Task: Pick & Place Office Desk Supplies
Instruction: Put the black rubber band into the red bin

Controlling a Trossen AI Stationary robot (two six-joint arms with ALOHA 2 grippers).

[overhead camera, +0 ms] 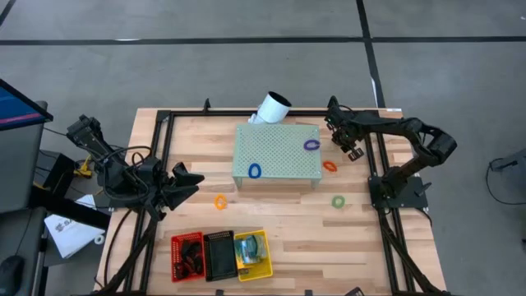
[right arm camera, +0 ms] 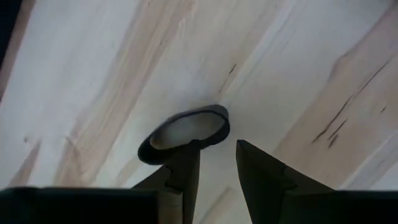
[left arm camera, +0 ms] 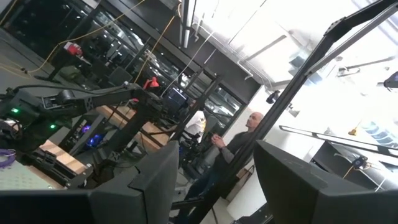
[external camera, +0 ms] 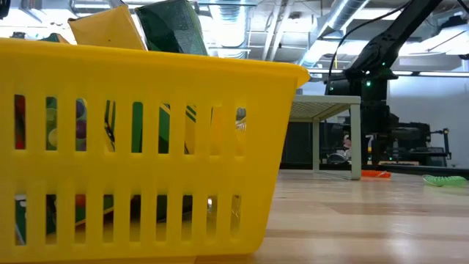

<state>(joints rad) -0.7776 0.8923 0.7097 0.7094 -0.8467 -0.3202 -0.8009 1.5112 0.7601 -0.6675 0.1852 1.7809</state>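
My right gripper (right arm camera: 214, 163) is low over the wood table (right arm camera: 298, 68), fingers parted by a narrow gap, with an orange loop (right arm camera: 184, 132) lying flat just past the tips; one finger (right arm camera: 180, 171) overlaps the loop's rim, but I can't tell whether it is pinched or merely touched. From above, that gripper (overhead camera: 348, 147) sits at the table's far right, just right of the pale green block (overhead camera: 276, 153). A purple loop (overhead camera: 311, 145) lies on the block's right edge, a blue loop (overhead camera: 254, 171) on its near left part. That orange loop (overhead camera: 329, 165) lies on the wood just right of the block, a green loop (overhead camera: 338, 201) nearer, and another orange loop (overhead camera: 220, 201) near the block's left corner. A white tube (overhead camera: 272, 108) leans at the block's far edge. My left gripper (overhead camera: 185, 181) waits at the left side, fingers spread and empty. At the near edge stand a red bin (overhead camera: 187, 256), a black bin (overhead camera: 219, 255) and a yellow basket (overhead camera: 252, 255) holding crayon boxes (external camera: 110, 29). A person (left arm camera: 239, 146) stands in the room beyond.
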